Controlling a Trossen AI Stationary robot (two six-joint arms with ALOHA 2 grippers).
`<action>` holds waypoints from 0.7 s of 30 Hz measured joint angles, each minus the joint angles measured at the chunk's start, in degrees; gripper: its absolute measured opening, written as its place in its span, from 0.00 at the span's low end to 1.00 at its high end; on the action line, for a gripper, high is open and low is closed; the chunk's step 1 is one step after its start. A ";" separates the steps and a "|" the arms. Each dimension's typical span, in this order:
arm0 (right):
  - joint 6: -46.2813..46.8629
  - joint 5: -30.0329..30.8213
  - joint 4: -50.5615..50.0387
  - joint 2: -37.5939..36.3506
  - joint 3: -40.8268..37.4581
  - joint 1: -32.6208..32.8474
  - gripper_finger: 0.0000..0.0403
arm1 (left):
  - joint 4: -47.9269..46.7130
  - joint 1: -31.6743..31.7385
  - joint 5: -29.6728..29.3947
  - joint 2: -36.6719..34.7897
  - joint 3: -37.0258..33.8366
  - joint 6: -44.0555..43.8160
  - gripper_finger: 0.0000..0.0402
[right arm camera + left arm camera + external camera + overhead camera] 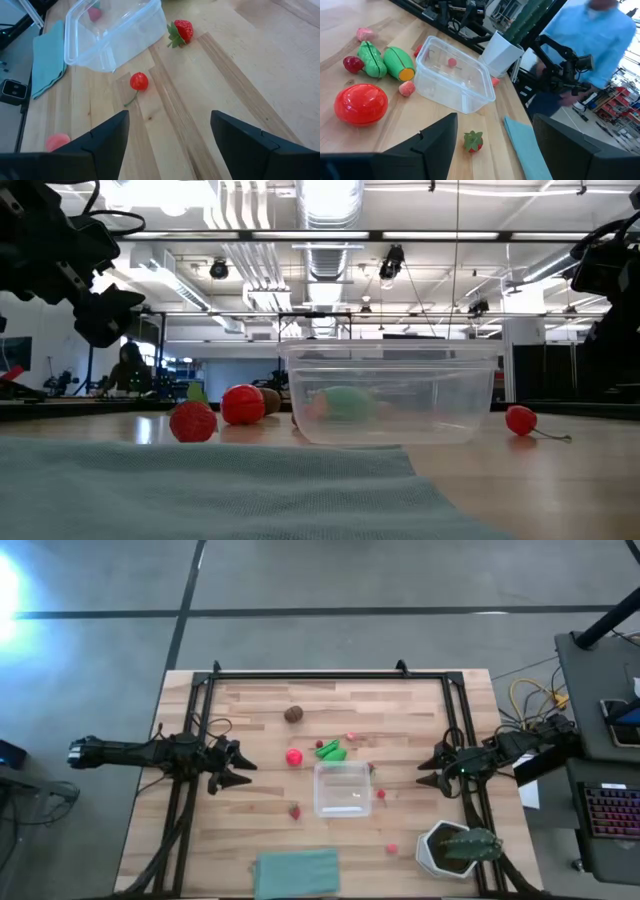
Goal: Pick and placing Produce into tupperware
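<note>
Overhead, the wooden table fills the scene, and I wait with both arms over its side rails. My left gripper hangs at the tupperware's 9 o'clock, well apart from it, fingers spread and holding nothing. My right gripper hangs at its 3 o'clock, fingers likewise spread and empty.

Next in size, a teal cloth lies at the table's near edge, at 6 o'clock from the tupperware. A white plant pot stands toward 4 o'clock.

The clear tupperware sits near the table's middle, upright, lid off; no produce lies inside.

Around it lies the produce: a red ball at 10 o'clock, green pieces at 11 o'clock just beside the box, and a brown round one farther out beyond the ball. A strawberry rests at 8 o'clock. A cherry lies at 3 o'clock, and a small pink piece at 5 o'clock.
</note>
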 joint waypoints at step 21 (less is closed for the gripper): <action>0.00 0.02 0.01 0.02 0.00 -0.02 0.67 | 0.01 0.00 0.00 0.00 0.00 -0.01 0.61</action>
